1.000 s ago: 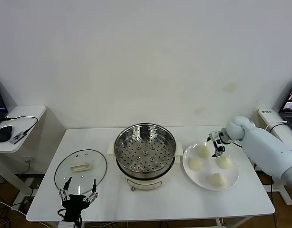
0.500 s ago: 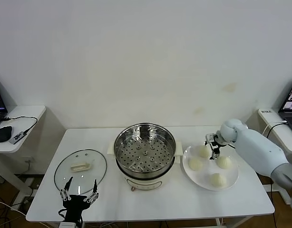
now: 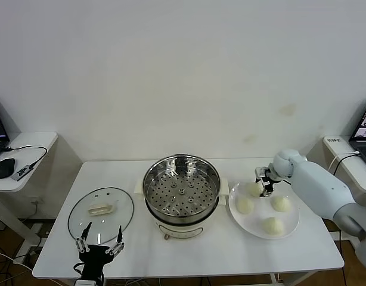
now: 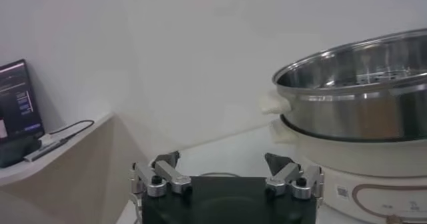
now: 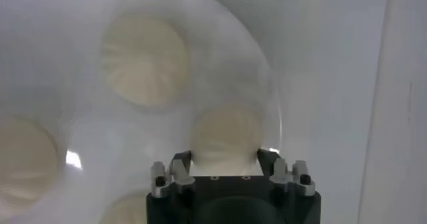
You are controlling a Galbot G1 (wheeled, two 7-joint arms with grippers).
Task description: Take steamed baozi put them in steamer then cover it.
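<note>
Right gripper (image 5: pixel 225 162) closing around a cream-white round bun (image 5: pixel 225 135) at the far side of a flat white plate (image 3: pixel 290 223), apparently still resting on it. Three other buns (image 3: pixel 272 225) alongside. Shiny perforated steel steamer (image 3: pixel 182 186) uncovered; clear glass lid (image 3: pixel 101 213) on table. Left gripper (image 3: pixel 99 239) wide apart, empty, beside lid.

A shiny perforated stainless-steel steamer (image 3: pixel 182 187) is seen beside a clear glass cover (image 3: pixel 101 212), while smooth matt dough baozi (image 3: pixel 281 204) are held on a glossy white plate (image 3: pixel 290 229).
</note>
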